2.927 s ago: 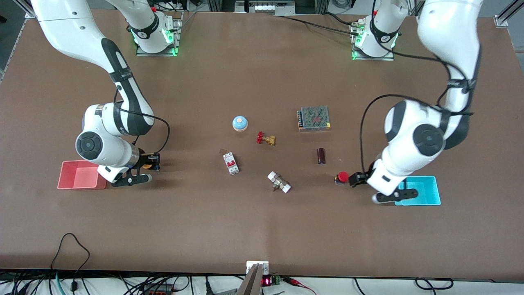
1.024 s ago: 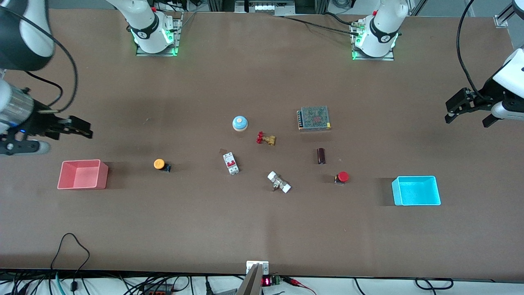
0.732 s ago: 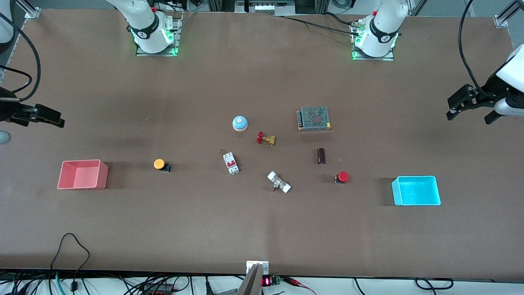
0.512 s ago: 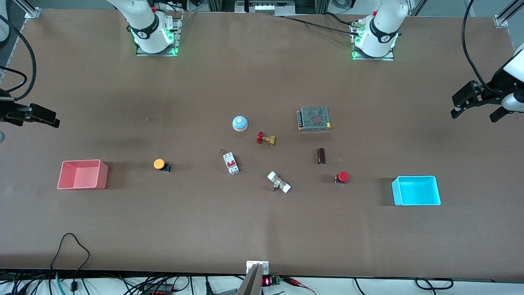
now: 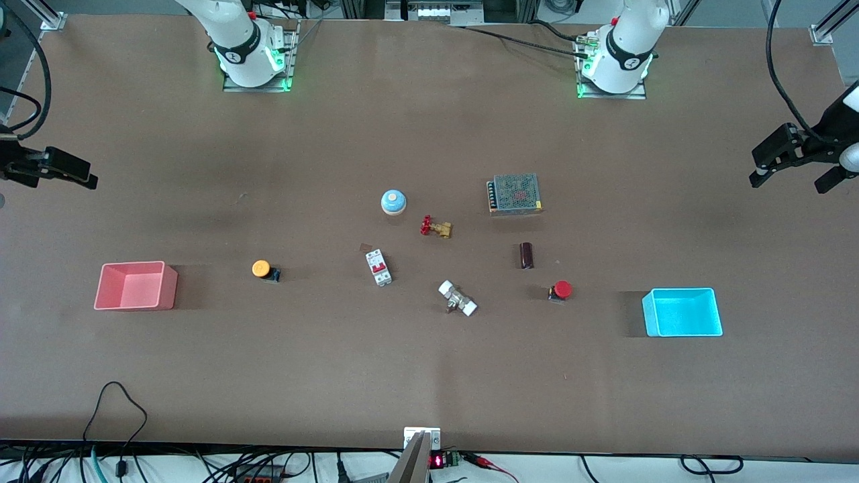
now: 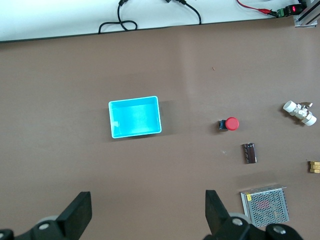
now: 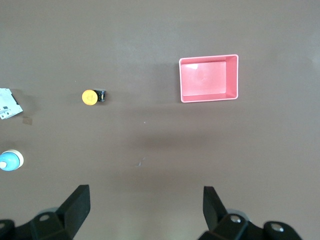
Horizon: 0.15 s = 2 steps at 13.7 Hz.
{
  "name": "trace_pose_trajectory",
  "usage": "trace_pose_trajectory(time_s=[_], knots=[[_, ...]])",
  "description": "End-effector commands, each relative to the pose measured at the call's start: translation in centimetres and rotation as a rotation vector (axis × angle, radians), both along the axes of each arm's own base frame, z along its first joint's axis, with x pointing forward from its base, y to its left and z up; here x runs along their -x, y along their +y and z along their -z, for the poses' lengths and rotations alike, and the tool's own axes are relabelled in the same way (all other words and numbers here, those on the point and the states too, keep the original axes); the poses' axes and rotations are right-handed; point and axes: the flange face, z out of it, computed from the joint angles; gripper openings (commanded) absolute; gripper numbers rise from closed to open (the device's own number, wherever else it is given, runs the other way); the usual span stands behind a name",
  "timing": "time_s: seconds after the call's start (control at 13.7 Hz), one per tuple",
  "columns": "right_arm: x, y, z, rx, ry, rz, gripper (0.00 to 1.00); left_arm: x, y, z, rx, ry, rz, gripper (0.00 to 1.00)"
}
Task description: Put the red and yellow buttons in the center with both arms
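Buttons — red (image 5: 562, 290), yellow (image 5: 261, 269) — lie well apart from both raised hands.

A: How is the counter (image 5: 429, 376) presenting?

B: It is showing a matt brown, faintly grainy surface. The pink bin (image 5: 136, 286) and cyan bin (image 5: 682, 312) are looking like smooth moulded plastic.

A: And the buttons?

B: The red button (image 5: 561, 290) and yellow button (image 5: 262, 269) are showing smooth plastic caps on black bases. The power supply (image 5: 515, 193) is displaying a perforated metal cover; the valve (image 5: 437, 227) is reading as brass.

A: The grippers?

B: The left gripper (image 5: 796, 159) and right gripper (image 5: 48, 168) are showing matt black jaws.
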Motion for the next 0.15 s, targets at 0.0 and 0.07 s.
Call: trace_pose_trajectory(time_s=[0.0, 0.07], knots=[[0.97, 0.04, -0.27, 0.004, 0.004, -0.017, 1.0, 0.06, -0.6, -0.3, 0.013, 0.008, -0.017, 1.0], [0.98, 0.04, -0.25, 0.004, 0.005, -0.014, 1.0, 0.06, -0.68, -0.23, 0.012, 0.01, -0.02, 1.0]])
